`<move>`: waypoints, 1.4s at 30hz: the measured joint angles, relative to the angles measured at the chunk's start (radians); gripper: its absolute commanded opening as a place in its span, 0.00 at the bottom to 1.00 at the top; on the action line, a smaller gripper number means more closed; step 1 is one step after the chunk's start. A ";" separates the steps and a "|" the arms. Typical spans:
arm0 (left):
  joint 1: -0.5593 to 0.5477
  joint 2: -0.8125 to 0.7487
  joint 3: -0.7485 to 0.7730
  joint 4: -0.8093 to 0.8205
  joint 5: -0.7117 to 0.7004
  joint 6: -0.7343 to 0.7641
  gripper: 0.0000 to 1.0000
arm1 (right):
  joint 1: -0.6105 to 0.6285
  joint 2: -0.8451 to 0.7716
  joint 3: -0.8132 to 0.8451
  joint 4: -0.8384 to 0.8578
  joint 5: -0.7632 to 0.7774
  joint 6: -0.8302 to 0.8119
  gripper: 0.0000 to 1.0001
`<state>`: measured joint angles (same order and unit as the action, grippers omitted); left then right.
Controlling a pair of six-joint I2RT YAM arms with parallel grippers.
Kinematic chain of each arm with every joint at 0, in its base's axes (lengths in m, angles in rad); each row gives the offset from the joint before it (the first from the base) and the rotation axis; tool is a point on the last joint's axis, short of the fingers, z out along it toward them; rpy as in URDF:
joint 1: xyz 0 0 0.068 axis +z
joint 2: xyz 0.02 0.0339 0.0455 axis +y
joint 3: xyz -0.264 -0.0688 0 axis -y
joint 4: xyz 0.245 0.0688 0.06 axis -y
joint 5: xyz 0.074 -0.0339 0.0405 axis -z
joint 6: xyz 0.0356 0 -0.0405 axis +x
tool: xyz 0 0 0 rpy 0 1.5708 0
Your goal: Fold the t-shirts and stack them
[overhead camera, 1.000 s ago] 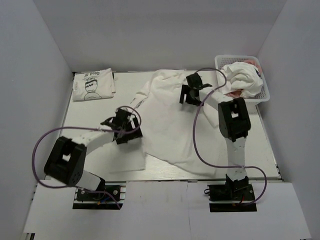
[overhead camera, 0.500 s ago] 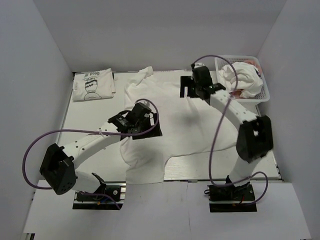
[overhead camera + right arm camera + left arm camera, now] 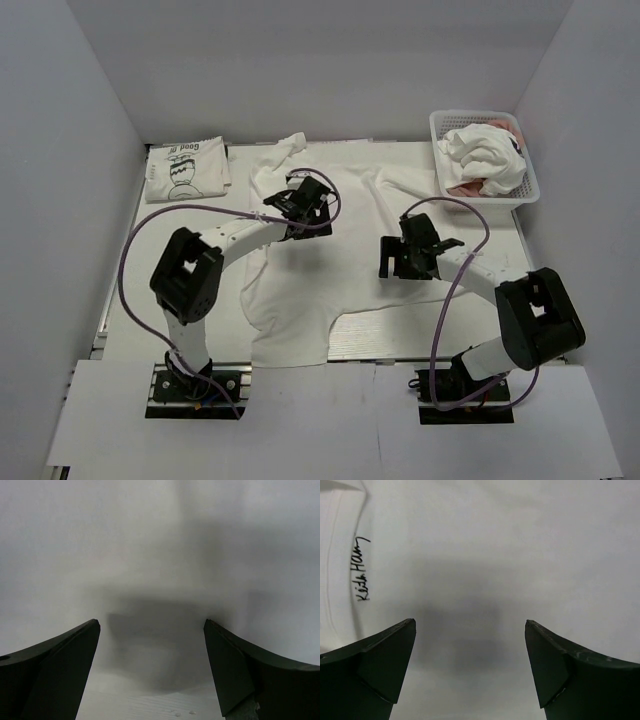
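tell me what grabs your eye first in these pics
A large white t-shirt lies spread, slightly rumpled, across the middle of the table, with the left gripper and right gripper both open above it, holding nothing. A folded t-shirt with a black cartoon sits far left, and a white basket heaped with crumpled shirts stands far right.

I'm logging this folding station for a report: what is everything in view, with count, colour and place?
spread t-shirt: one, white, flat across the table's middle
folded t-shirt: one, white with black cartoon print, far left corner
crumpled t-shirts: count unclear, white with some pink showing, in the basket
basket: one, white lattice, far right corner
table: one, pale, under everything
cables: two, purple, one looping along each arm
left gripper: one, black, jaws open over the spread t-shirt's far part
right gripper: one, black, jaws open over its right side
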<state>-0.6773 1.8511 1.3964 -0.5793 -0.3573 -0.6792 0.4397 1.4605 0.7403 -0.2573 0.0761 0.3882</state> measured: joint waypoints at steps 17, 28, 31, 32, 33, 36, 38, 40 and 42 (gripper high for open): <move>0.335 0.088 -0.089 -0.052 -0.070 -0.054 1.00 | -0.021 -0.044 -0.077 0.111 -0.027 0.072 0.91; 0.682 -0.024 -0.143 -0.226 -0.148 -0.096 1.00 | -0.040 -0.062 -0.097 0.135 -0.038 0.106 0.91; 0.699 -0.065 -0.147 -0.221 -0.100 -0.075 1.00 | -0.040 -0.081 -0.100 0.114 -0.059 0.087 0.91; 0.696 -0.085 -0.148 -0.216 -0.078 -0.065 1.00 | -0.040 -0.095 -0.100 0.092 -0.065 0.078 0.91; 0.689 -0.111 -0.149 -0.204 -0.045 -0.054 1.00 | -0.040 -0.110 -0.100 0.074 -0.068 0.072 0.91; 0.661 -0.219 -0.187 -0.112 0.109 -0.025 1.00 | -0.040 -0.192 -0.100 0.044 -0.064 0.049 0.91; 0.636 -0.290 -0.249 0.003 0.246 -0.014 1.00 | -0.040 -0.239 -0.100 0.049 -0.052 0.039 0.91; 0.591 -0.327 -0.309 0.097 0.356 -0.013 1.00 | -0.041 -0.254 -0.090 0.050 -0.035 0.029 0.91; 0.530 -0.294 -0.318 0.142 0.418 -0.013 1.00 | -0.041 -0.220 -0.061 0.050 -0.010 0.025 0.91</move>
<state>-0.1474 1.5574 1.0782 -0.4377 0.0612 -0.6922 0.3985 1.2407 0.6792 -0.2070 0.0662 0.4133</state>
